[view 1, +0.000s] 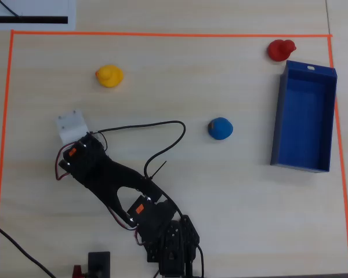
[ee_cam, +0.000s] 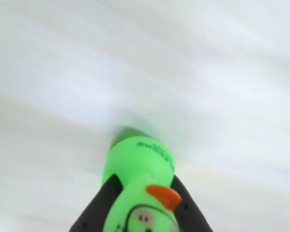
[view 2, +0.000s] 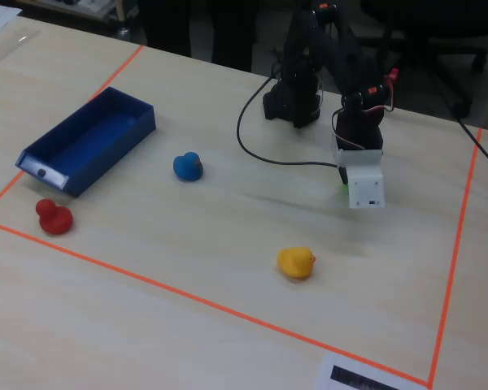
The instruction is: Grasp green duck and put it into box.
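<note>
The green duck (ee_cam: 140,169) with its orange beak sits between my gripper's (ee_cam: 144,191) two black fingers (ee_cam: 102,200), which are shut on it above a blurred table. In the overhead view the duck is hidden under the white wrist camera housing (view 1: 71,125) at the arm's end, left of centre. In the fixed view only a sliver of green (view 2: 342,186) shows beside that housing (view 2: 364,186). The dark blue box (view 1: 278,121) lies empty at the right edge of the overhead view, far from the gripper. It is at the left in the fixed view (view 2: 106,159).
A yellow duck (view 1: 109,76) sits above the gripper, a blue duck (view 1: 220,128) is mid-table, and a red duck (view 1: 280,50) is by the box's far end. A black cable (view 1: 162,130) loops beside the arm. Orange tape (view 1: 162,33) frames the work area.
</note>
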You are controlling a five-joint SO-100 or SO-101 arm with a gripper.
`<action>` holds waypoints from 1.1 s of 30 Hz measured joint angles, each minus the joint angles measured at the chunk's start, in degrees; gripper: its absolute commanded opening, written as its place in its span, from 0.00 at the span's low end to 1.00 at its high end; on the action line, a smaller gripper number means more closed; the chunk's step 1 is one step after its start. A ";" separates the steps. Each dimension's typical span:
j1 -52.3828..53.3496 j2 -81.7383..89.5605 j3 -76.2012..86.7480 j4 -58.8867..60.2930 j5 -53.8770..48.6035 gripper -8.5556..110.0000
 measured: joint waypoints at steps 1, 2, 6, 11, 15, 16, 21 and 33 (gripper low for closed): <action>0.70 1.23 -0.18 1.49 0.18 0.07; 1.58 3.08 -0.26 2.72 0.18 0.07; 8.96 15.64 -5.54 9.05 -1.58 0.07; 26.37 24.61 -21.09 18.28 -9.40 0.07; 44.30 23.55 -27.95 12.13 -16.52 0.07; 49.39 21.97 -29.71 9.49 -18.19 0.07; 70.84 11.25 -39.29 0.00 -21.97 0.07; 100.46 -12.74 -47.99 -14.50 -22.50 0.07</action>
